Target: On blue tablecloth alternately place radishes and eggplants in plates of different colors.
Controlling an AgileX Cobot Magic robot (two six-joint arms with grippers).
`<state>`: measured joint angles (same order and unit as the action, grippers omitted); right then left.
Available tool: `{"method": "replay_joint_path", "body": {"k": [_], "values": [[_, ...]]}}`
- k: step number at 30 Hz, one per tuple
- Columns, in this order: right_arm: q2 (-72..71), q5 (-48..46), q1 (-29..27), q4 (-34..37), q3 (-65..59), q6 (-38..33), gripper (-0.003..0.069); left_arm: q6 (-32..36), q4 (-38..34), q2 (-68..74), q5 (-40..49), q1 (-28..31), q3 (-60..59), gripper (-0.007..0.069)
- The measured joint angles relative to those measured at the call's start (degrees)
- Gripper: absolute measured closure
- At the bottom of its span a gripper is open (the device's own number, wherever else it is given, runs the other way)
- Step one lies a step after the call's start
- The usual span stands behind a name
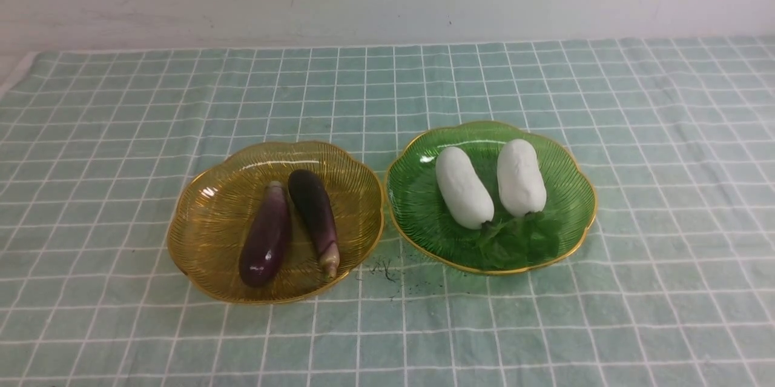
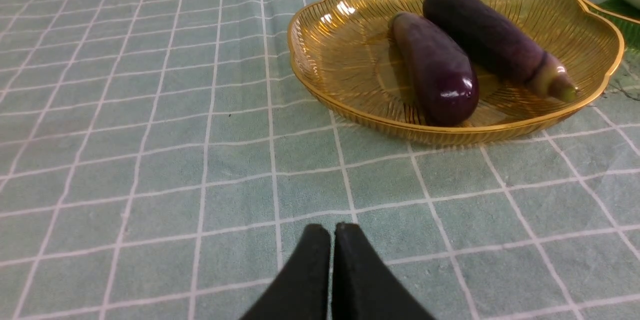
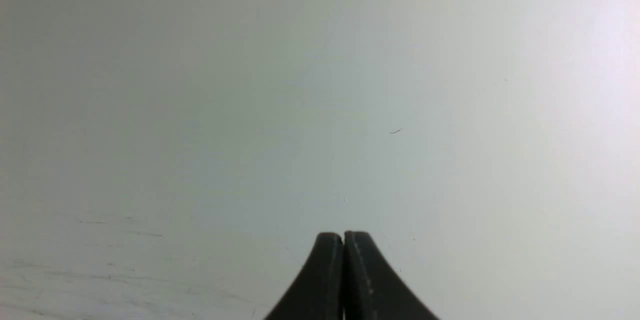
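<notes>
Eggplants glossy purple, radishes smooth white; both grippers' black fingers pressed together, empty

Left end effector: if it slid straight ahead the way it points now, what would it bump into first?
Probably the amber plate; the left end effector, shut, seems aimed at the left part of the plate, though depth is unclear.

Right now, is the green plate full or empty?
Full: the green plate holds both radishes, lying side by side, leafy ends toward the camera.
</notes>
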<state>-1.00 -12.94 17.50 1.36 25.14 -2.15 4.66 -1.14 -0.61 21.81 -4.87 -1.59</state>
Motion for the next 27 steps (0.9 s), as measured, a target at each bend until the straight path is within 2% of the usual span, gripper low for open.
{"method": "replay_joint_path", "body": {"k": [7,15,19,27], "values": [[0.0,-2.26,-0.34,-1.36,-0.52,-0.04,0.0671,0.0,0.0,0.0,0.04,0.0,0.0,0.0632],[0.0,-5.93,-11.42,-8.33,-16.24,-0.23,0.0671,0.0,0.0,0.0,0.04,0.0,0.0,0.0632],[0.06,-7.74,-14.72,-8.6,-25.65,-0.05,0.0671,0.0,0.0,0.0,0.04,0.0,0.0,0.0632],[0.12,-8.98,-15.46,-8.43,-26.34,1.55,0.0671,-0.05,0.0,0.0,0.06,0.0,0.0,0.0632]]}}
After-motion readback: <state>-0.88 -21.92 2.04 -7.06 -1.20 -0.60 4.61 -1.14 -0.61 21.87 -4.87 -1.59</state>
